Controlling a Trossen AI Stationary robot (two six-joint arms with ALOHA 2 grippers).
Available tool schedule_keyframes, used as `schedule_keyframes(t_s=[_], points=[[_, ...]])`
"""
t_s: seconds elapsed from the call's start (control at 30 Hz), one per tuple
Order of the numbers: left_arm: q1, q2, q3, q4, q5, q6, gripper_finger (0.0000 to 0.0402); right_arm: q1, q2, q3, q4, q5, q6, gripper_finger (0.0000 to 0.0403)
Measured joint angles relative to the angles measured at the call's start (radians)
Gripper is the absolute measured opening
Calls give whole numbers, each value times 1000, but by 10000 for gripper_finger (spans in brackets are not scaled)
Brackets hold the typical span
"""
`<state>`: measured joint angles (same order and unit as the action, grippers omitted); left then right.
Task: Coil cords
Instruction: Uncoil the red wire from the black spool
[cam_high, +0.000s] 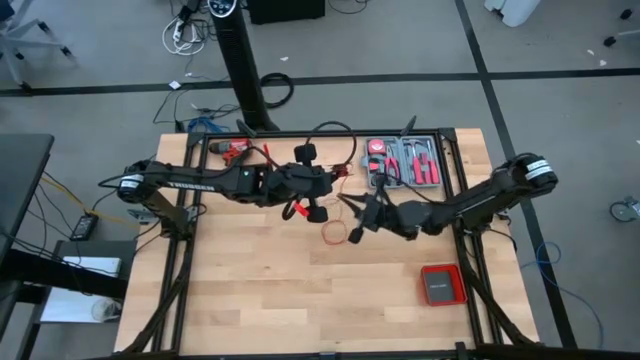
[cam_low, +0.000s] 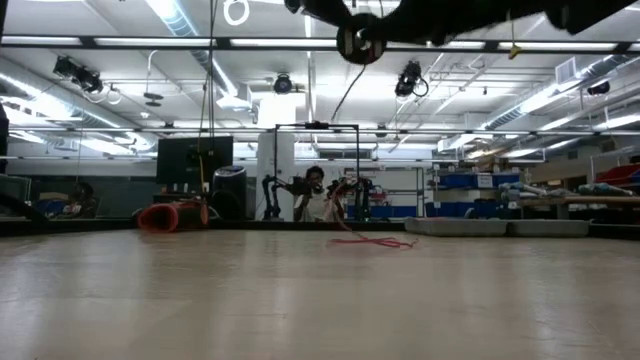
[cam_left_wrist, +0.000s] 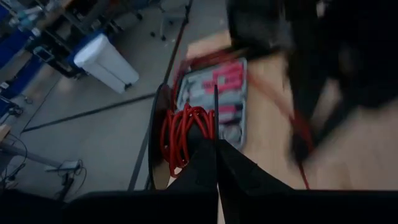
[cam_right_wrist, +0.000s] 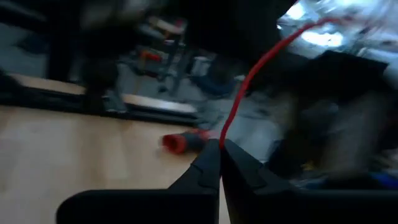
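Observation:
The cord is thin and red. A bundle of its loops (cam_left_wrist: 183, 134) sits at the tips of my left gripper (cam_left_wrist: 216, 155), which is shut above the table's middle (cam_high: 300, 208). A single strand (cam_right_wrist: 261, 59) runs from my shut right gripper (cam_right_wrist: 221, 152) up toward the left arm. In the high view my right gripper (cam_high: 353, 232) hovers just right of a small slack loop of cord (cam_high: 333, 235) lying on the wood. That loose cord also shows on the tabletop in the low view (cam_low: 375, 240). My left gripper pinches several loops of the cord bundle (cam_left_wrist: 198, 127) between its two fingers. The loops fan out beyond the fingertips, held up off the table. My right gripper pinches one strand of the cord (cam_right_wrist: 224, 134) between its fingertips. Its fingers lie roughly level and across the strand. The strand rises from them in a drawn line.
A red-and-black drill (cam_high: 232, 150) lies at the far left of the table. An open grey tool case (cam_high: 405, 162) sits at the far right. A flat red square box (cam_high: 441, 285) rests near the right front. Bare wood spreads toward the near edge (cam_high: 280, 300).

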<state>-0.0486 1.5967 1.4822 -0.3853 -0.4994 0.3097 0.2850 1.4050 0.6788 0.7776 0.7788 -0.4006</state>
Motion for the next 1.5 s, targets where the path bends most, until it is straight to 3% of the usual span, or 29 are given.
schedule_keyframes(t_s=[0.07,0.17,0.3,0.43,0.57,0.77,0.9,1.03,1.17,1.3,1.5], points=[[0,0,0,-41,-4,-3,0,35,-57,0,-43,54,-35,3],[-7,-12,0,-68,-4,-20,0,76,-146,0,-241,151,0,2],[-25,-46,0,-63,90,-6,0,93,-238,0,-608,272,247,1],[-40,-77,0,-73,122,73,0,70,-250,0,-871,144,524,1],[-43,-102,0,-67,229,191,0,26,-207,0,-970,66,603,1],[-29,-99,0,-53,579,292,0,-116,-179,0,-955,72,506,0],[-5,-82,-1,-113,717,292,0,-214,-199,0,-863,90,364,0],[14,-62,0,-137,758,293,0,-287,-208,0,-614,64,185,0],[30,-26,0,-139,760,310,0,-322,-196,0,-387,-74,40,0],[57,8,0,-160,760,310,0,-332,-201,0,-315,-131,-20,0],[108,38,-1,-175,746,300,0,-308,-266,0,-390,-179,-27,0]])
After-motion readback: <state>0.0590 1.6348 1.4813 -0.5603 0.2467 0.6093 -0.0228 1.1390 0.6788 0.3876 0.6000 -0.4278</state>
